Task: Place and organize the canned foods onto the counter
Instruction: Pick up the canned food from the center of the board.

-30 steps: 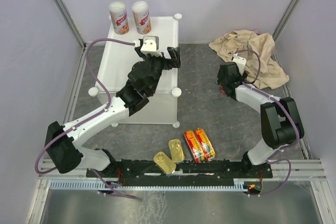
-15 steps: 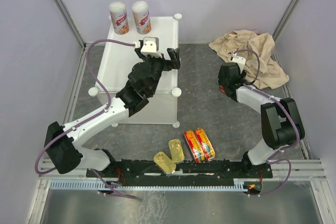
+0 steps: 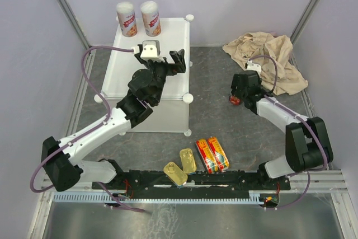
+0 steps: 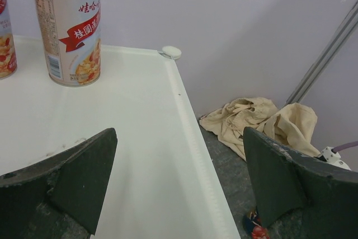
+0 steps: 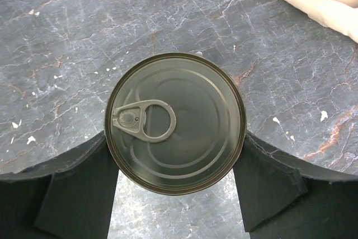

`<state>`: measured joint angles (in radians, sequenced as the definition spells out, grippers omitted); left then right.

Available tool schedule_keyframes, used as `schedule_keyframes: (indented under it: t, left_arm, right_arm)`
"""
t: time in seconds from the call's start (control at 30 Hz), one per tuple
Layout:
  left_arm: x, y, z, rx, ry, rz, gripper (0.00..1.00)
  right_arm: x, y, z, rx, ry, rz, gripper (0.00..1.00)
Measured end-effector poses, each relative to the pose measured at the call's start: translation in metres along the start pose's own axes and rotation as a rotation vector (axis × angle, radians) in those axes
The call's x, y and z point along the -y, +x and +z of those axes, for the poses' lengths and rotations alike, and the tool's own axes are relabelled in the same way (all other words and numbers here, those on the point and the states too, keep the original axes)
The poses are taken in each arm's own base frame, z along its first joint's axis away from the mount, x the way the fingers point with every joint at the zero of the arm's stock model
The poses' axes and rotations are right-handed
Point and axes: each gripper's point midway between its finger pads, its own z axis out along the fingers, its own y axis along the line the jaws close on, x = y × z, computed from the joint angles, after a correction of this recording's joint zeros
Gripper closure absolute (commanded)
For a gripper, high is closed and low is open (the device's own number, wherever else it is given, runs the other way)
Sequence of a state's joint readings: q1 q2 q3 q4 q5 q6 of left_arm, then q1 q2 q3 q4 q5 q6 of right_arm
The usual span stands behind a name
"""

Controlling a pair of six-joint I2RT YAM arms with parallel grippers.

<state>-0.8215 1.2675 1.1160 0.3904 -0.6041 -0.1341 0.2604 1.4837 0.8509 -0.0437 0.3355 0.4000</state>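
While the left end effector (image 4: 180,160) hangs spread over the white cube desk (image 3: 140,76), the right end effector (image 5: 176,155) pinches the dark round tin (image 5: 175,122) on grey marbled ground (image 5: 56,26); lifting it deskward seems next.

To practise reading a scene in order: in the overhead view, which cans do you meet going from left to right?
white-red can → second white-red can → gold tin → second gold tin → red-yellow tin → second red-yellow tin → dark can
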Motion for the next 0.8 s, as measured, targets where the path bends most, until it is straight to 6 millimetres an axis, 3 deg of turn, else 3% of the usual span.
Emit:
schedule_keyframes:
  t: [0.4,0.6,0.73,0.8]
  left_arm:
    - [-0.014,-0.019,-0.010,0.029,-0.052,-0.014,0.01]
    - [-0.020,-0.017,-0.011,0.015,-0.079,0.015,0.01]
    - [-0.023,-0.018,-0.011,0.014,-0.095,0.020,0.01]
    - [-0.023,-0.022,-0.011,0.020,-0.100,0.017,0.01]
  right_arm:
    - [-0.013,-0.020,-0.040,0.062,-0.099,-0.016,0.80]
    - [-0.022,-0.030,-0.065,0.087,-0.144,-0.056,0.80]
    - [-0.030,-0.045,-0.082,0.107,-0.176,-0.080,0.81]
    - [-0.037,-0.062,-0.095,0.140,-0.201,-0.085,0.81]
